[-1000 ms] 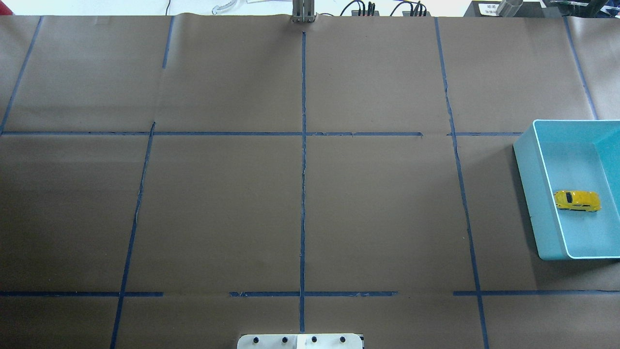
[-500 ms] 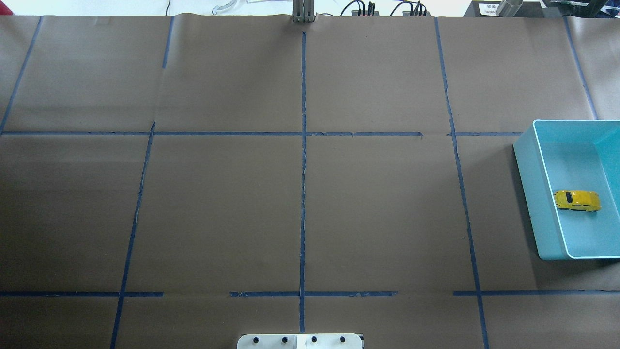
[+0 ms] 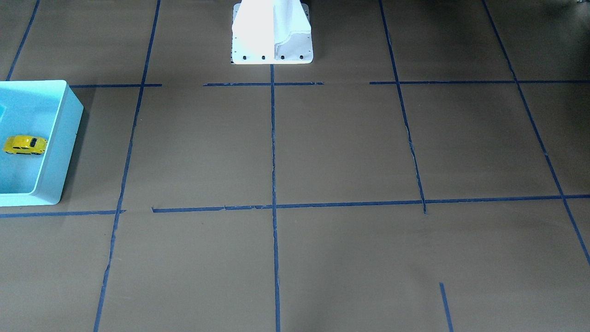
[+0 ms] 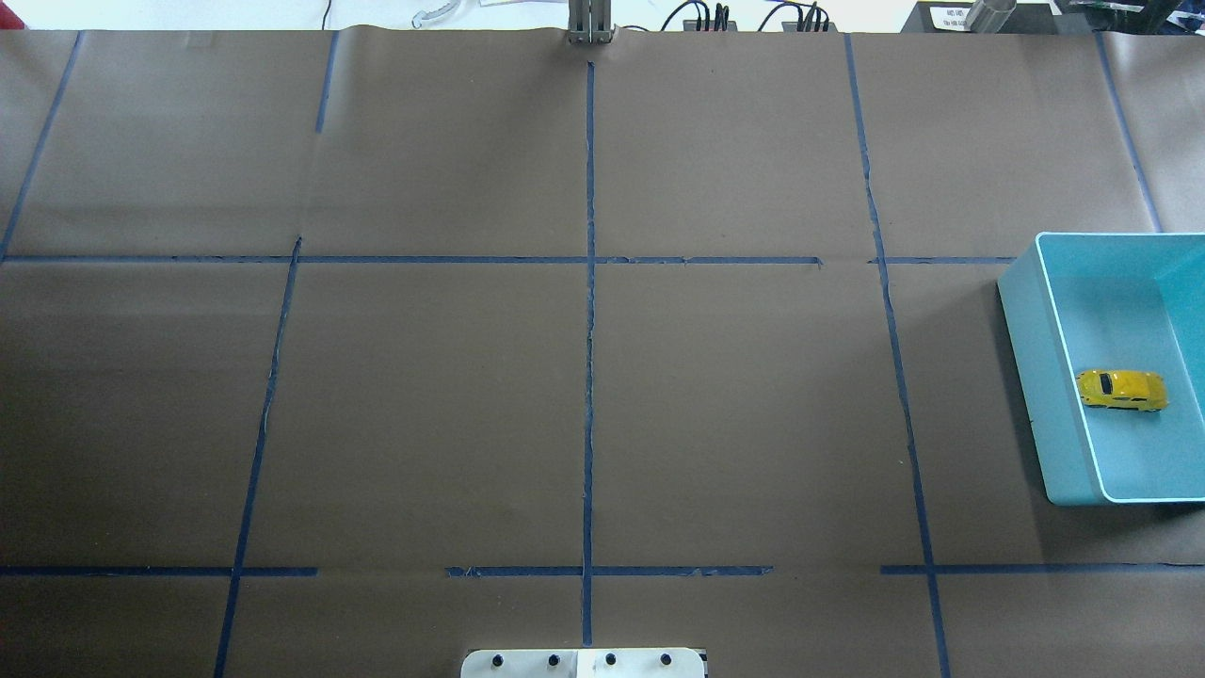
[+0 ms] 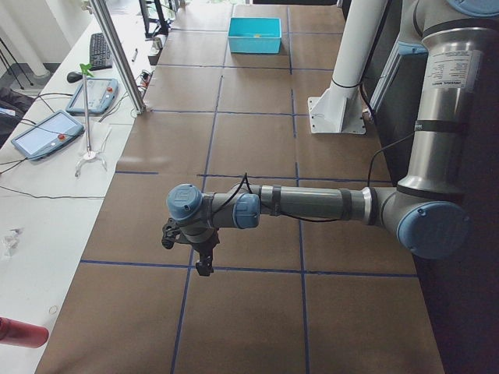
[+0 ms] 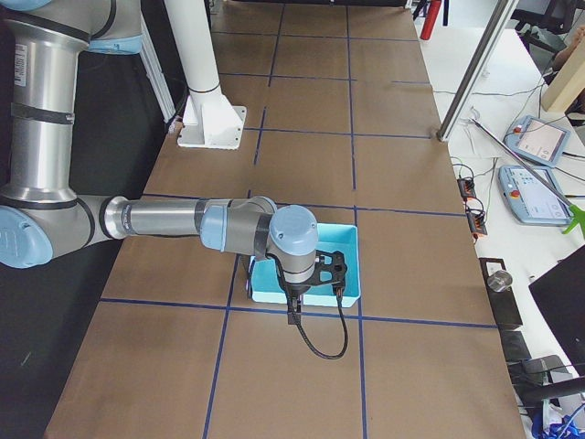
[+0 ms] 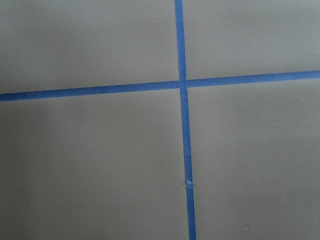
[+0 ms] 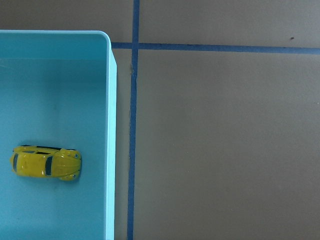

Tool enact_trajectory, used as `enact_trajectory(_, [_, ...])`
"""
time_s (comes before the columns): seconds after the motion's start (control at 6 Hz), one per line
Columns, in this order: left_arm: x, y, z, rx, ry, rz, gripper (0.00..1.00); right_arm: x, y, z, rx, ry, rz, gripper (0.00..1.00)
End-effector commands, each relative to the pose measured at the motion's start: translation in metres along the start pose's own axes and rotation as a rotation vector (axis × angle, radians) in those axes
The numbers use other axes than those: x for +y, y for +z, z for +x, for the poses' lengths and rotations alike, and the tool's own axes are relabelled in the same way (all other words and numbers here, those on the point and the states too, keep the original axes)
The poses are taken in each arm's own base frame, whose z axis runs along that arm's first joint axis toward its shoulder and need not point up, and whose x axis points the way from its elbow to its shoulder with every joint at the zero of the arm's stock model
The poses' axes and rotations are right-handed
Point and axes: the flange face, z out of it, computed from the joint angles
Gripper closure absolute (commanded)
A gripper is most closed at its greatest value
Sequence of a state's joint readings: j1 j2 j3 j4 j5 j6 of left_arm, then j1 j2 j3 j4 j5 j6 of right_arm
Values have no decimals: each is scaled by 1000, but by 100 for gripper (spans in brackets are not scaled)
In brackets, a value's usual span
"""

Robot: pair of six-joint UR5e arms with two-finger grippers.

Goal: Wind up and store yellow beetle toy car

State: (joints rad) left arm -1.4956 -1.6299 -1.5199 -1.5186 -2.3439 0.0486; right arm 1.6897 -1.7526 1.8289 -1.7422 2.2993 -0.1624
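Note:
The yellow beetle toy car (image 4: 1122,390) rests on its wheels inside the light blue bin (image 4: 1062,377) at the table's right edge. The car also shows in the front-facing view (image 3: 25,144) and the right wrist view (image 8: 46,163), next to the bin's wall (image 8: 109,150). My right gripper (image 6: 294,315) hangs high above the bin's near edge (image 6: 352,274); I cannot tell whether it is open or shut. My left gripper (image 5: 204,265) hangs above bare paper at the table's left end, far from the bin (image 5: 255,35); its state cannot be told either.
Brown paper with blue tape lines (image 4: 589,377) covers the table. The white robot base (image 3: 272,32) stands at the robot-side edge. Tablets and cables (image 5: 47,128) lie on the white bench beyond the far edge. A metal post (image 5: 117,54) stands at that edge.

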Motion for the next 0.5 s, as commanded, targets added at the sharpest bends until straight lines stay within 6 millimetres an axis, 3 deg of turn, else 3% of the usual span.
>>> enact_trajectory(0.0, [0, -1, 1, -2, 1, 2, 0, 0, 2, 3, 13, 2, -6, 0])
enact_trajectory(0.33, [1, -1, -1, -5, 1, 0, 0, -1, 2, 2, 10, 3, -4, 0])
